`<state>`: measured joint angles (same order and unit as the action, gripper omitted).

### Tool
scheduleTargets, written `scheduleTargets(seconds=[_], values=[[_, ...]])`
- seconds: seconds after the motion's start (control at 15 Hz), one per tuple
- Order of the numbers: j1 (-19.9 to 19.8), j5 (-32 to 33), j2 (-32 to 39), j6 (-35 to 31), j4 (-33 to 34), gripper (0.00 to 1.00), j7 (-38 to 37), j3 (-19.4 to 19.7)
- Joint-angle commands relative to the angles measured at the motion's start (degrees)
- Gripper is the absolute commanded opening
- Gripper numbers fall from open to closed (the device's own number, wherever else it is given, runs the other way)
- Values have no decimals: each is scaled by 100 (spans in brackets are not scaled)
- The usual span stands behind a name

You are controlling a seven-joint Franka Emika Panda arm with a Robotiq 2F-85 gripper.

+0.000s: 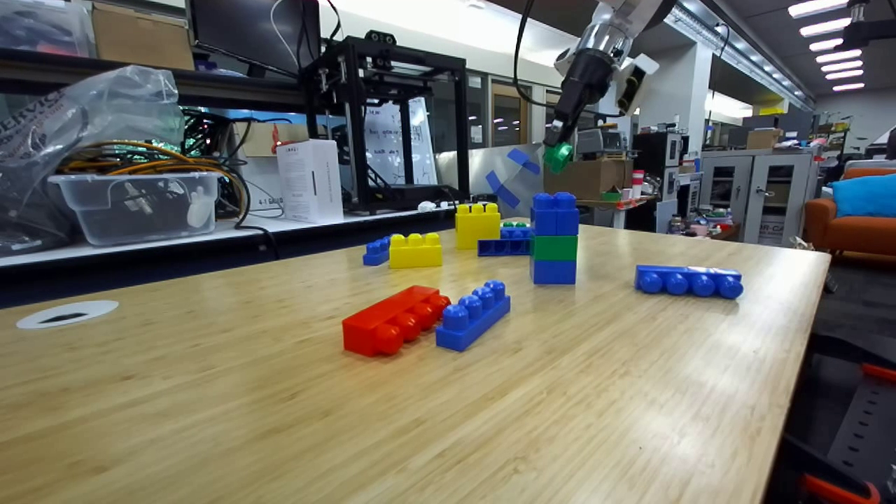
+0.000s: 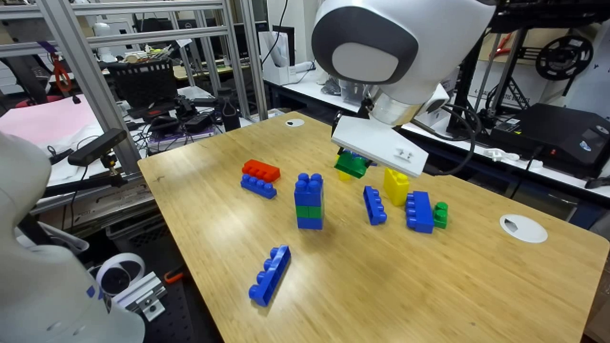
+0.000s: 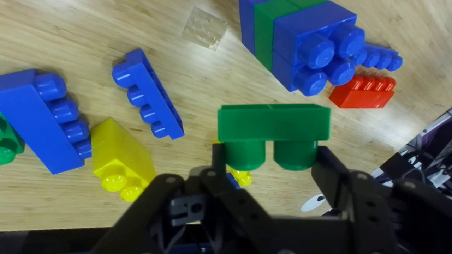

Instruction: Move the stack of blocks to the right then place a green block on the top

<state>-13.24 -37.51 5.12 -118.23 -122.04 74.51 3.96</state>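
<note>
Blue-and-green tower of studded plastic bricks point(image 2: 309, 202): upright on pale wooden table point(image 2: 405, 286). Aloft, apart from tower, black claw point(image 3: 270, 155) grips small green plastic brick point(image 3: 273, 122) by its studs; we judge this leaves its underside free for stacking.

My fingers point(image 3: 330, 174) plus the green block point(image 3: 273, 123) between them pretty much blot out a yellow brick point(image 3: 243, 177) below. Past them, the wrist view's top edge chops the stack point(image 3: 298, 35), and way left another green brick point(image 3: 10, 141) is cut off too. In an exterior view, a white plate point(image 2: 381, 143) hides most of my fingers.
</note>
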Motion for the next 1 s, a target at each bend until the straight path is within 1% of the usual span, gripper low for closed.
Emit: scheduleTargets(seconds=[0.0, 0.27, 0.47, 0.73, 0.93], values=[[122, -149, -203, 54, -225, 38, 766, 95], [181, -178, -218, 128, -272, 38, 1326, 108], [196, -186, -156, 298, -180, 38, 1470, 117], [218, -155, -219, 164, -277, 38, 855, 151], [216, -187, -297, 64, -403, 38, 597, 186]])
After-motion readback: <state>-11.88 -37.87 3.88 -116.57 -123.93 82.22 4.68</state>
